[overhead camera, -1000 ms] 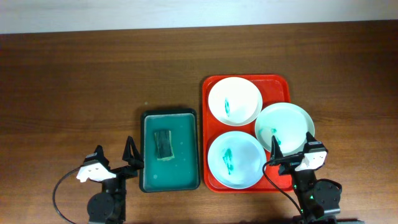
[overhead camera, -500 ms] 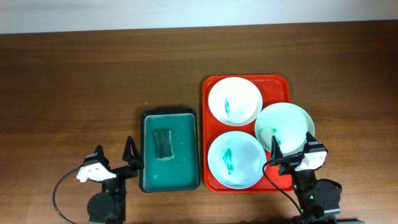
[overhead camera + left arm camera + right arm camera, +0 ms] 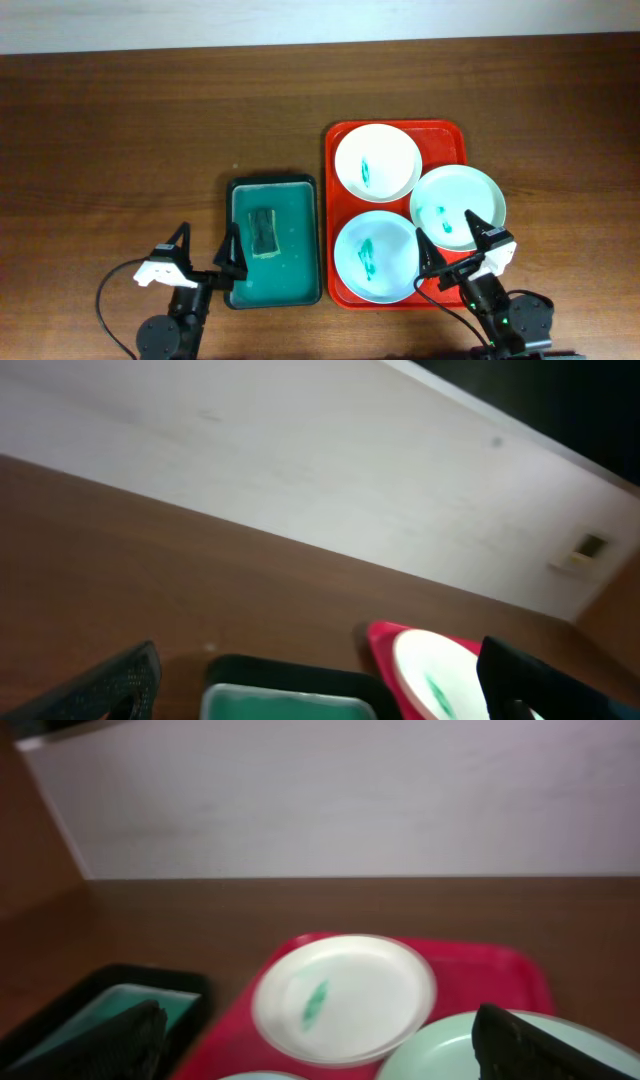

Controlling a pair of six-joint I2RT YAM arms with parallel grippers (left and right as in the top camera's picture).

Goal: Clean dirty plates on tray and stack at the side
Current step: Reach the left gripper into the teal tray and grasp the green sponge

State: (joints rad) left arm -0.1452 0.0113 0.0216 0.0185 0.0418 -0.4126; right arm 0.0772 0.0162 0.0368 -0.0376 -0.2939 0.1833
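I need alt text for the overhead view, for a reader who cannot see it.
A red tray on a wooden table holds three white, green-smeared plates: back plate, right plate, front plate. Beside it, a dark tub of green liquid holds a sponge. The left gripper and right gripper are open.

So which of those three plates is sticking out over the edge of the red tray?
The right-hand plate: it juts past the tray's right rim. The far plate and the near plate lie wholly inside it.
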